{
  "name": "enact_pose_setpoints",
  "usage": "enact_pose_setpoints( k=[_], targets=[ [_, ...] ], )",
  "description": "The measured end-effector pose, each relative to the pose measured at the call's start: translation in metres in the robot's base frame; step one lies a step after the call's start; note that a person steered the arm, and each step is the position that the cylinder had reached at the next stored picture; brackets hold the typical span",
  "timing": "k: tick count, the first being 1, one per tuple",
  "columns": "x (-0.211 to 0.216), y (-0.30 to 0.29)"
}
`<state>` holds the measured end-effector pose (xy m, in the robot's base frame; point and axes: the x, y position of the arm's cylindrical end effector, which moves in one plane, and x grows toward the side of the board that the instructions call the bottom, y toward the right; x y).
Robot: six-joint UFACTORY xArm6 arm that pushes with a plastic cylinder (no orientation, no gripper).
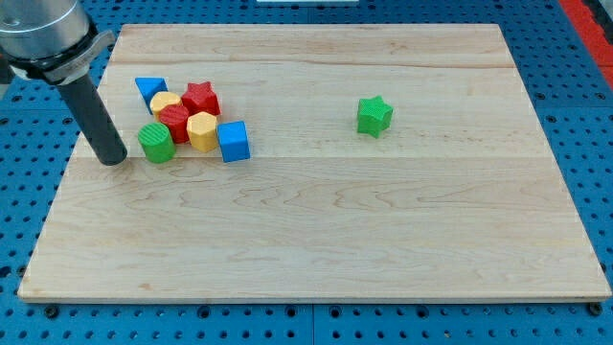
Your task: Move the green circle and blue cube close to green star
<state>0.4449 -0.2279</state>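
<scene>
The green circle [156,143] stands at the left of the wooden board, at the lower left of a tight cluster of blocks. The blue cube [233,141] is at the cluster's lower right. The green star [374,116] sits alone, right of the board's middle, far from both. My tip [113,158] rests on the board just left of the green circle, a small gap away, not touching it.
The cluster also holds a blue triangle [149,89], a red star [200,98], a yellow block [166,103], a red block [176,123] and a yellow hexagon [202,130]. The wooden board [316,240] lies on a blue pegboard table.
</scene>
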Motion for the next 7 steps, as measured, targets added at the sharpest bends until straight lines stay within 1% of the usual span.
enact_pose_setpoints(
  k=[1, 2, 3, 4, 5, 6, 7],
  targets=[
    [-0.011, -0.003],
    [-0.024, 0.01],
    [-0.024, 0.044],
    [-0.021, 0.094],
    [-0.02, 0.073],
    [-0.005, 0.074],
    [0.022, 0.085]
  ],
)
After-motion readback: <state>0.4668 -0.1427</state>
